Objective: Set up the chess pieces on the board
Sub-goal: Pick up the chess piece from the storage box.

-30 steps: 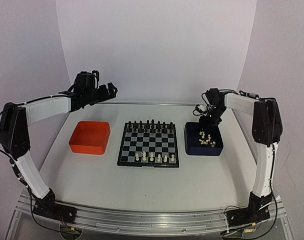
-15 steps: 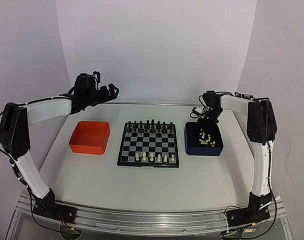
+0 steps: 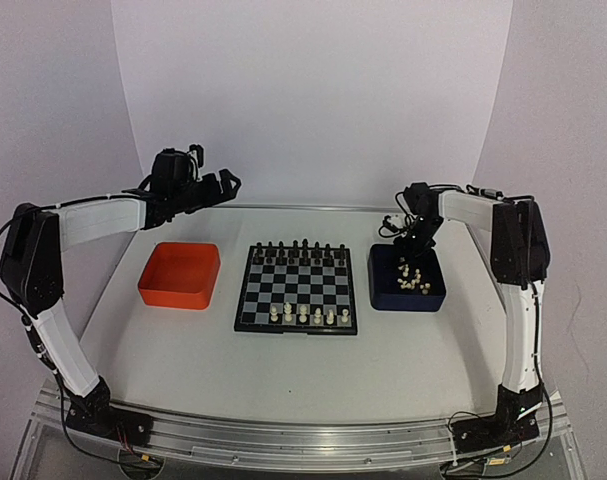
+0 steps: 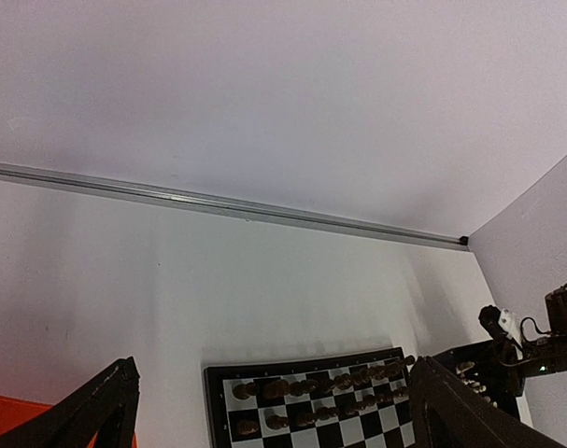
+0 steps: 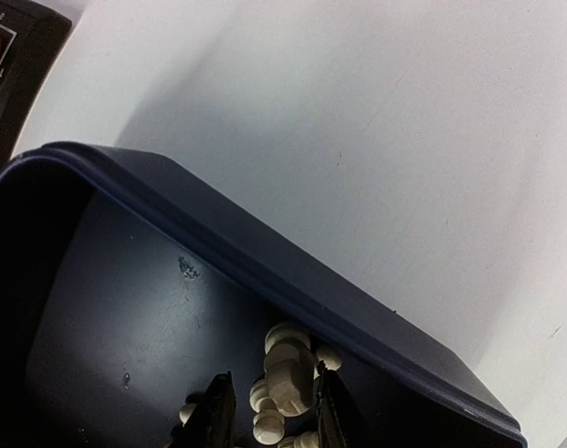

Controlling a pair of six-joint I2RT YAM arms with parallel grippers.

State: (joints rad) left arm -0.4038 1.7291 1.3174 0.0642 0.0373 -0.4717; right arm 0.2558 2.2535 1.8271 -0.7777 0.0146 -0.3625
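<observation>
While the left pincer (image 3: 223, 182) is held high over the far left of the counter (image 3: 183, 350), spread to its widest with nothing between its fingers, the right pincer (image 3: 414, 244) is lowered into the far end of the dark blue tray (image 3: 408, 304). Compared with a second ago, the right arm's upright link is swung inward, the right pincer is drawn a little toward the tray's far wall, and its jaws are narrowed from a wider gap. In the right wrist view, the two black fingers (image 5: 216, 415) are set closely on either side of one cream piece (image 5: 290, 378). That piece is perched at the top of a small heap of chess pieces (image 5: 264, 425) lying against the tray's wall. Whether the pads are already pressed on it cannot be told. Over the same second, the left pincer is shifted only slightly to the right.

The board (image 3: 296, 288) is laid flat at the middle of the counter, between the orange tray (image 3: 173, 297) and the dark blue tray, apart from both. A short row of the chess pieces is stood along its near edge, and the black figures (image 3: 298, 247) are ranked along its far edge. Neither row is changed from the earlier frames. The other cream pieces are left loose in the dark blue tray.
</observation>
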